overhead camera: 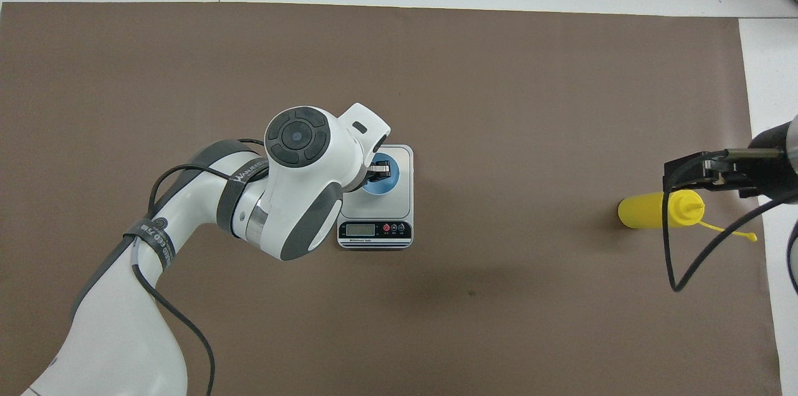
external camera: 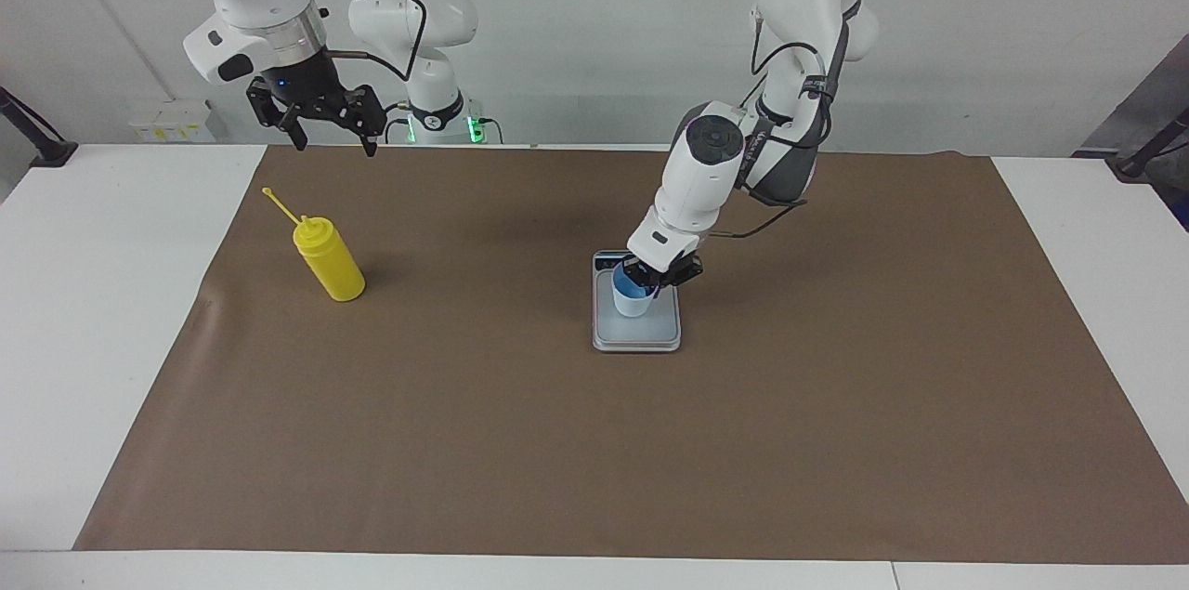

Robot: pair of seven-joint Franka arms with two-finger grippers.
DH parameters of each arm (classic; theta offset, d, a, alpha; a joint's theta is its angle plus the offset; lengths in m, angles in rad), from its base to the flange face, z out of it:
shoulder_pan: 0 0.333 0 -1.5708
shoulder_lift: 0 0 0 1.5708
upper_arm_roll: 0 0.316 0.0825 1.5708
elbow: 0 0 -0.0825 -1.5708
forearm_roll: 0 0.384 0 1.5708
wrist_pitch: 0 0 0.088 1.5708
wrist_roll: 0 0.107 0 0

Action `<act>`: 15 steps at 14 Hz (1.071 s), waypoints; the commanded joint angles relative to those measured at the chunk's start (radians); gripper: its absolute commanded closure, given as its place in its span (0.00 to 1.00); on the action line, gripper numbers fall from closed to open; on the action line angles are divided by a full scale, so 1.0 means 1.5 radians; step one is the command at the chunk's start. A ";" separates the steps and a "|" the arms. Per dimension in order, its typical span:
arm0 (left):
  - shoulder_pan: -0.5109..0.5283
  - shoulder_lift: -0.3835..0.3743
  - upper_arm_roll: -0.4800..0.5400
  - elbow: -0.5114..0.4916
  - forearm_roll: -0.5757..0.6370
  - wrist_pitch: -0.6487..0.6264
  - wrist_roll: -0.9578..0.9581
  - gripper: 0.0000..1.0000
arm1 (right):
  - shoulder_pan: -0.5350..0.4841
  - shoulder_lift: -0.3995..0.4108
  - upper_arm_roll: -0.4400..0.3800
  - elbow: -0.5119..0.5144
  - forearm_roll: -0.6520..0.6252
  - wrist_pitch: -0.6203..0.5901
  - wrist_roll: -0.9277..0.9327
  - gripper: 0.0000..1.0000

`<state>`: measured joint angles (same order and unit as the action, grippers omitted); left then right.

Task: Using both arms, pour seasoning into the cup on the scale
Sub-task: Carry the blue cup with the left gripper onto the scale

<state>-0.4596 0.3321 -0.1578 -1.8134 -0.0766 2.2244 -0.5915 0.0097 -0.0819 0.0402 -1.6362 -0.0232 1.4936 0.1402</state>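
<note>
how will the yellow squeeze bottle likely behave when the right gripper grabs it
The seasoning is a tall, narrow plastic squeeze bottle standing upright on the brown mat, so a sideways nudge would probably tip it. Its walls will likely give under a firm pinch. The thin cap strap sticking out looks floppy. The right gripper hangs open above it.

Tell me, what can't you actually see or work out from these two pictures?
- Whether the left claw grips the cup or merely touches its rim: in the overhead view the arm's wrist covers it.
- The numbers on the scale: its display is too small to read in the overhead view and hidden by the arm in the facing view.
- Whether the cup holds anything: the claw covers part of its inside.
- How full the yellow squeeze bottle is: its plastic is opaque.
</note>
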 commanded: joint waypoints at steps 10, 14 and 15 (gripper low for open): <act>0.095 -0.106 0.017 0.030 0.042 -0.141 0.059 0.00 | -0.002 -0.029 -0.008 -0.008 0.009 -0.001 -0.019 0.00; 0.148 -0.136 0.017 0.067 0.056 -0.235 0.153 0.00 | -0.002 -0.056 -0.008 -0.008 0.009 0.000 -0.019 0.00; 0.166 -0.152 0.017 0.066 0.056 -0.253 0.188 0.00 | -0.002 -0.060 -0.007 -0.008 0.009 -0.002 -0.021 0.00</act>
<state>-0.2617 0.1476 -0.1239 -1.7163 -0.0088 1.9048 -0.3945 0.0093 -0.1419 0.0358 -1.6339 -0.0232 1.4936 0.1401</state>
